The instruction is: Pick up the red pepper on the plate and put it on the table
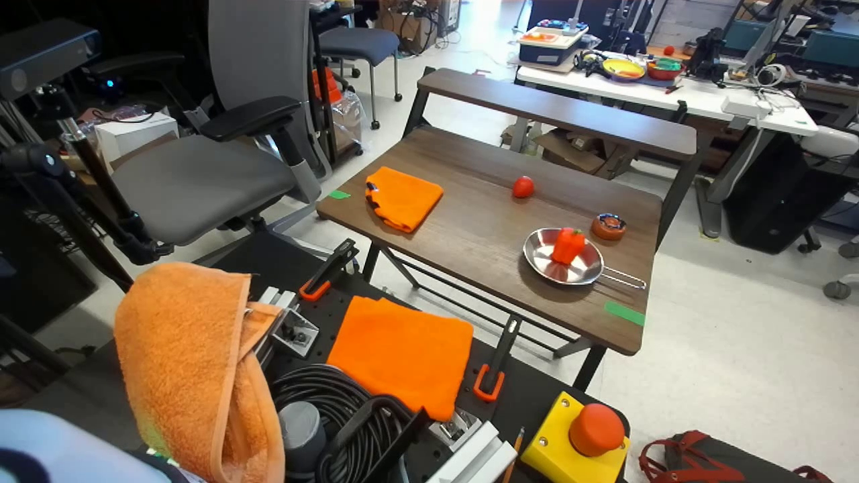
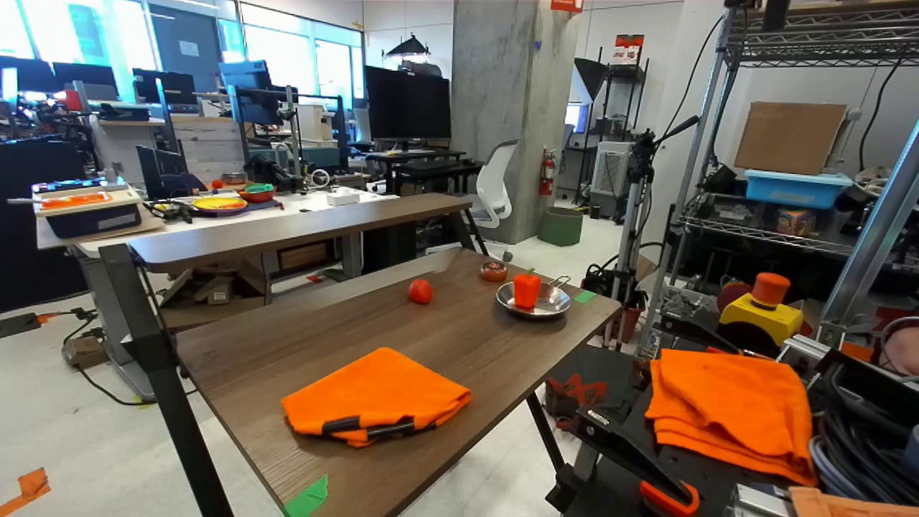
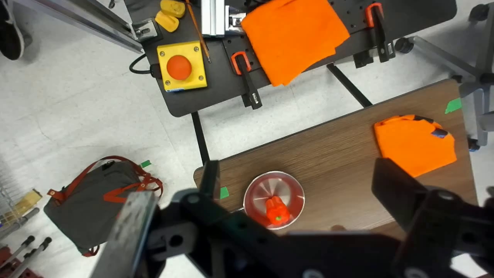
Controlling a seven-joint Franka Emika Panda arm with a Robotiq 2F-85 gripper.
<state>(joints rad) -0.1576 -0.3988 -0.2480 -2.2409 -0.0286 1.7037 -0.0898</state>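
Note:
The red pepper (image 1: 569, 246) stands upright in the shiny silver plate, as seen in both exterior views (image 2: 527, 291). The plate (image 1: 541, 253) is pan-like with a thin wire handle and rests on the brown table (image 1: 463, 225) near one end. In the wrist view the pepper (image 3: 277, 213) lies toward the lower side of the plate (image 3: 270, 186), its green stem facing the camera. My gripper (image 3: 299, 177) is open and empty, its fingers wide apart, well above the table (image 3: 335, 170). The pepper shows between the fingers, nearer the left one. The gripper is out of both exterior views.
A round red item (image 1: 523, 187) and a small red-brown bowl (image 1: 609, 228) stand near the plate. A folded orange cloth (image 2: 377, 395) lies at the table's other end. A raised shelf (image 1: 557, 111) runs along one long side. A black bench holds a yellow stop-button box (image 3: 181, 66) and clamps.

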